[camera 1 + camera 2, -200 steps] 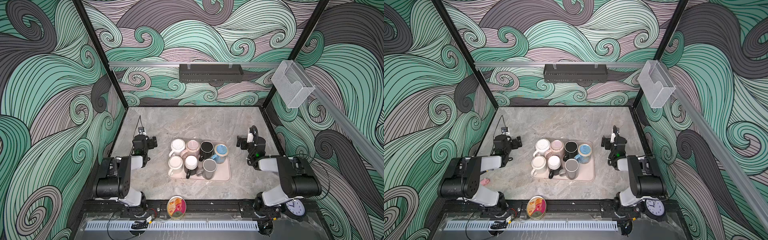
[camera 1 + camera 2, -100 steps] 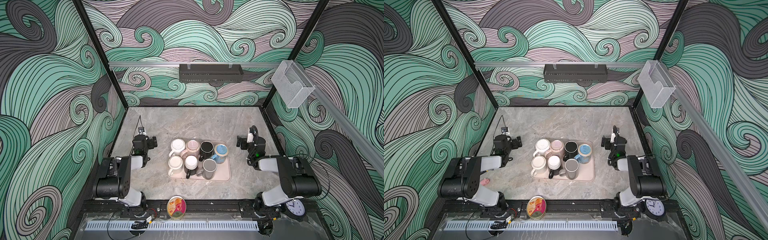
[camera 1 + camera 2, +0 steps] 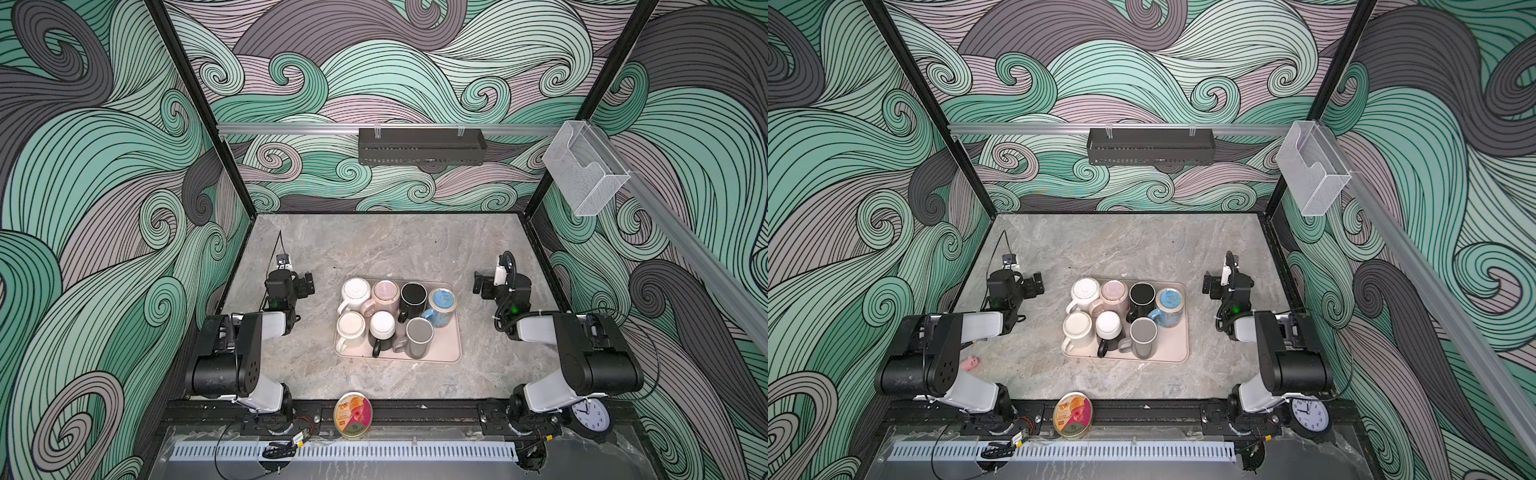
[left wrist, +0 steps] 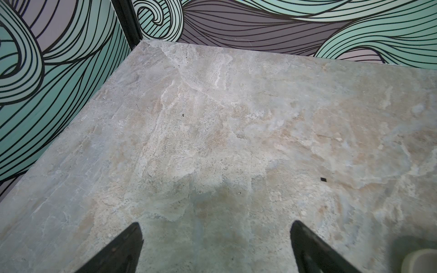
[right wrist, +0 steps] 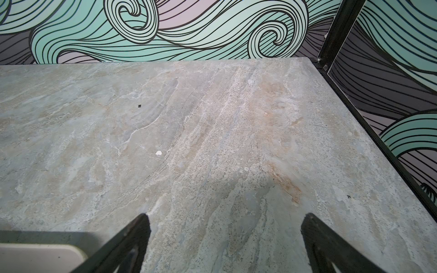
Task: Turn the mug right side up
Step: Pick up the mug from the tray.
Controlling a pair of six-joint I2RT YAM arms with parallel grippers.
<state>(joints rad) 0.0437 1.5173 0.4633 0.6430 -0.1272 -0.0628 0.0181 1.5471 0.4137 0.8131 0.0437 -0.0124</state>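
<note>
- Both arms sit parked, one on each flank of the tray [image 3: 455, 353], well apart from it. Nothing touched yet.
- Left gripper [image 4: 215, 222]: jaws spread wide and empty, only bare surface [image 3: 374, 249] betw them in the wrist view.
- Right gripper [image 5: 227, 214]: same story, jaws wide, nothing held. A tray corner just peeks in beside one finger.
- Seven mugs [image 3: 382, 325] packed on the tray mid-surface in two rows, many touching.
- Which one's bottom-up? The pink mug [image 3: 385, 291], back row, shows a flat, closed-looking top w/ a ring, so prob inverted. The ribbed white mug [image 3: 355, 289] beside it looks similar. Can't say for sure at this size.
- Black mug [image 3: 413, 296] and grey mug [image 3: 419, 331] read as open mouths, i.e. upright, I'd guess.
- Handling, my read: ceramic, so rigid and fairly heavy for these jaws. Glazed = slick, and it chips if knocked or dropped.
- Where to grab: across the body, approx mid-height, if the jaws span it. Otherwise the handle, though that lets it swing.
- The pink one's handle seems to point toward the front row, tucked betw neighbours, so access is tight.
- Crowded spot: come straight down and lift clear of the tray before flipping, else clinks and topples.
- Progress: not begun. The reach is the step ahead.
</note>
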